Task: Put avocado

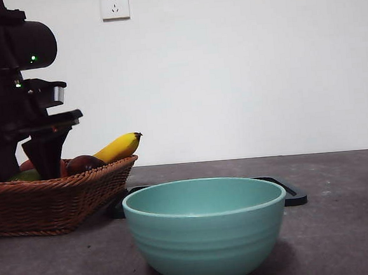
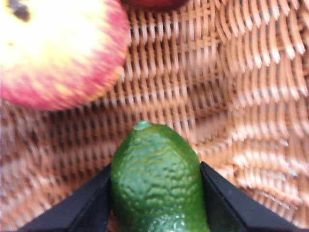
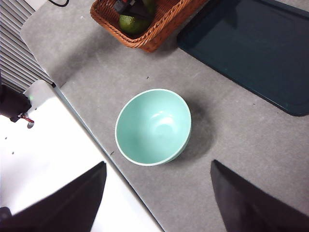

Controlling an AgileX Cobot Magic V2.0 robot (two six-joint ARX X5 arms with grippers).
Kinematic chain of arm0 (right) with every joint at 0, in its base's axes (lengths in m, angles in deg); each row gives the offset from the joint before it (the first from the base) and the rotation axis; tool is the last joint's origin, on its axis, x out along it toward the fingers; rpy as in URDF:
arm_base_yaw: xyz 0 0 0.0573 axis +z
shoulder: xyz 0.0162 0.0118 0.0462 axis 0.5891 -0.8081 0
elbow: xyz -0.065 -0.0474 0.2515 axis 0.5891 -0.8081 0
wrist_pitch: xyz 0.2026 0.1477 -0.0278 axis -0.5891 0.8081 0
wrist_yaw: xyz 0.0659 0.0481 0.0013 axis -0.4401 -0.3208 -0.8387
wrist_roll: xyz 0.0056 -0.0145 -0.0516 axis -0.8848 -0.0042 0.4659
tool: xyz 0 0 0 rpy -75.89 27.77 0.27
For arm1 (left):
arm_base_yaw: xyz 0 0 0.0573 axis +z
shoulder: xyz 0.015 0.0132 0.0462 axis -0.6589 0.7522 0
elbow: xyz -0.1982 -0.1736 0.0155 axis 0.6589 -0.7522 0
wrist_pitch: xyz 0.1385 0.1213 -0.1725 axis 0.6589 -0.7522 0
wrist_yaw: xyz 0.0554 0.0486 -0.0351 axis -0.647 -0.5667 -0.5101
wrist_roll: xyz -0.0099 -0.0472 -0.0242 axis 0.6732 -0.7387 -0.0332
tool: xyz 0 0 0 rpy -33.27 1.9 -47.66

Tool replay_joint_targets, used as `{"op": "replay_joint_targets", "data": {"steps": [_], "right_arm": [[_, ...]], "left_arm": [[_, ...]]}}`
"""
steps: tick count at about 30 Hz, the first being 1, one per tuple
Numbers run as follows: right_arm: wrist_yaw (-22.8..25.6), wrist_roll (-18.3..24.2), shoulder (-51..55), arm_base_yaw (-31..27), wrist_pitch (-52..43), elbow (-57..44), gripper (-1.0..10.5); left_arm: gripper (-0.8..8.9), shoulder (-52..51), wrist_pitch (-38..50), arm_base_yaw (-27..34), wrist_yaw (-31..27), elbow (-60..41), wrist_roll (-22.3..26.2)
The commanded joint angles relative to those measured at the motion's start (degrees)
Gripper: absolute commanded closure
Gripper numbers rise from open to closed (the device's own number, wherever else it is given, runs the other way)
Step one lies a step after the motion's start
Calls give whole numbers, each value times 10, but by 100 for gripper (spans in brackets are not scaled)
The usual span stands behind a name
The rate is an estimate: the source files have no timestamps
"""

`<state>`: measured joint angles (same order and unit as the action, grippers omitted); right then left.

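Left claw (image 2: 155,203) down inside brown woven wicker basket (image 1: 61,195), jaws closed against both sides of bumpy green avocado (image 2: 155,183). Right claw (image 3: 159,198) wide open, empty, high above counter (image 3: 231,145). Risk: rounded fruit slipping during lift; red-yellow apple (image 2: 58,53) near, may get nudged.

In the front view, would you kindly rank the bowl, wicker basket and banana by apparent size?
1. Bowl, though nearest the camera.
2. Wicker basket, cut off by the picture's edge, so unsure against the bowl.
3. Banana.
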<state>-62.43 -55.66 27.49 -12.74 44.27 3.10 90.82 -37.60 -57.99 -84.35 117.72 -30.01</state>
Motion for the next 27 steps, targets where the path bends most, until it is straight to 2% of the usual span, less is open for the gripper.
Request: {"op": "replay_joint_targets", "data": {"steps": [1,6,9,12,17,22,27], "right_arm": [[2,-2,-5,4,-5,10,600],[2,-2,-5,4,-6,10,600],[4,-2,-5,4,-6,10,600],[18,-2,-5,4,-5,10,600],[24,-2,-5,4,-6,10,600],[24,-2,-5,4,-6,10,600],[28,-2,-5,4,-6,10,600]], "left_arm": [[630,-9,-10,-6,18,29,-2],[629,-59,-25,-22,38,55,-2],[629,-99,-43,-39,73,66,-2],[629,-144,-59,-66,113,66,-2],[629,-190,-68,-130,117,66,-2],[629,-184,-72,-205,117,65,-9],[629,-127,-46,-285,116,65,-13]]}}
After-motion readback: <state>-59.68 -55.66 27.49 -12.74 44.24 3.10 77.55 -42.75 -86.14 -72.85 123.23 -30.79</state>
